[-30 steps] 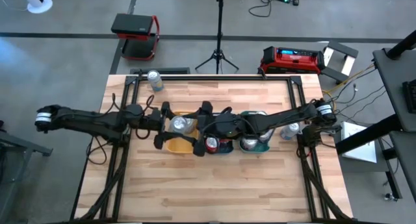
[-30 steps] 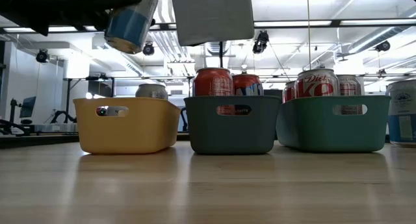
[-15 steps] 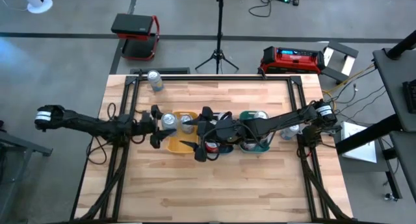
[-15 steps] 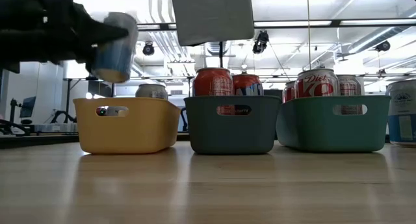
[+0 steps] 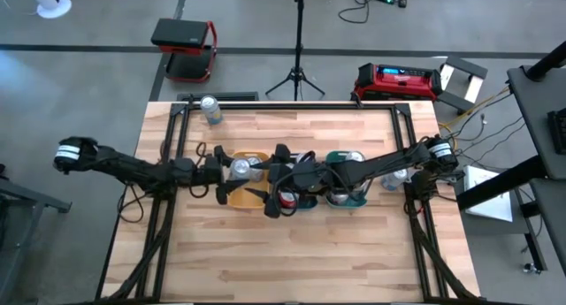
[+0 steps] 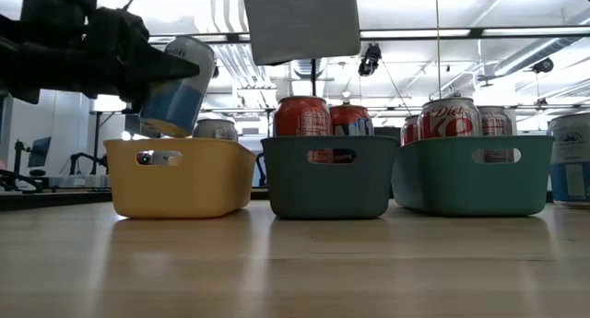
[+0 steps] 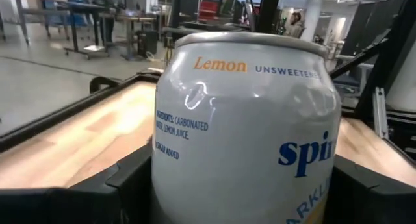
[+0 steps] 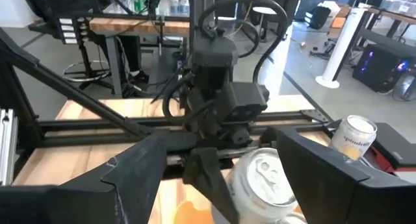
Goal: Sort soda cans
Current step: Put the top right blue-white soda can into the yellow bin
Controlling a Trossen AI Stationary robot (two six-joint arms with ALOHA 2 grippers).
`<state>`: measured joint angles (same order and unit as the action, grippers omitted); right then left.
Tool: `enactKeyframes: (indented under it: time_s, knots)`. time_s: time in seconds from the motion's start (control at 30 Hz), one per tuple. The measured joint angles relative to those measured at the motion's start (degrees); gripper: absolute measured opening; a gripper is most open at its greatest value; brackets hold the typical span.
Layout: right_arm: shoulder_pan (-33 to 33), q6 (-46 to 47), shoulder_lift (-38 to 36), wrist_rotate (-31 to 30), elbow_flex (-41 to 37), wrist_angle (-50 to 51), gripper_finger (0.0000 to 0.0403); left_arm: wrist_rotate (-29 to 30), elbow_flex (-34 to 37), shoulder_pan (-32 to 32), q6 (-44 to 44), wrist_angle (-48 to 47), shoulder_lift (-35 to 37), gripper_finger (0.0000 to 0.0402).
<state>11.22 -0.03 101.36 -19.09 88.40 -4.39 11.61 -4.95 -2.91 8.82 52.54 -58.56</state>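
Though much of it is cut off in the left wrist view, the held can is readable: white body, "Lemon", "Unsweetened".
Left jaws (image 5: 223,167): clenched on the white lemon can (image 6: 175,88), dark fingers pressed against both of its sides.
Held can position: tilted, raised over the yellow bin (image 6: 180,177), its lower edge just above the rim.
Hidden: the bins' insides from the low view; only can tops rise above the rims.
Yellow bin contents: one silver can top (image 6: 215,128) behind and below the held can.
Right jaws (image 5: 271,192): spread wide, holding nothing, over the gap between the yellow bin and the dark teal bin (image 6: 327,175).
Right of the left jaws: red cans (image 6: 303,115) in the dark teal bin; more cans in the green bin (image 6: 472,176).
Loose cans: one (image 5: 210,110) at the bench's far left corner; another, half cut off (image 6: 573,158), past the green bin.
Materials: smooth matte plastic bins with slot handles; shiny metal cylinders; pale planked wooden bench (image 5: 292,252).
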Motion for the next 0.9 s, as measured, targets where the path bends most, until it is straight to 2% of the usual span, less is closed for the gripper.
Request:
enactKeyframes:
  time_s: [0.23, 0.4, 0.6, 0.9]
  knots:
    - [-0.85, 2.28, 1.89, 0.03, -3.30, -0.34, 0.0286, -0.21, 0.26, -5.08, -0.63, 8.14, -4.60, 0.0282]
    - [-2.80, 2.86, 4.73, 0.44, -2.61, -1.94, 0.0321, -0.25, -0.01, -6.39, -0.74, 9.36, -6.78, 0.0282]
    - [-5.68, 5.48, 6.45, 11.40, -0.36, -1.08, 0.0359, -0.15, 0.05, -6.67, -0.76, 9.43, -8.81, 0.0282]
    - [-7.15, 2.99, 10.97, 14.29, 8.46, 9.37, 0.0344, -0.15, 0.01, -6.65, -0.76, 7.47, -9.74, 0.0283]
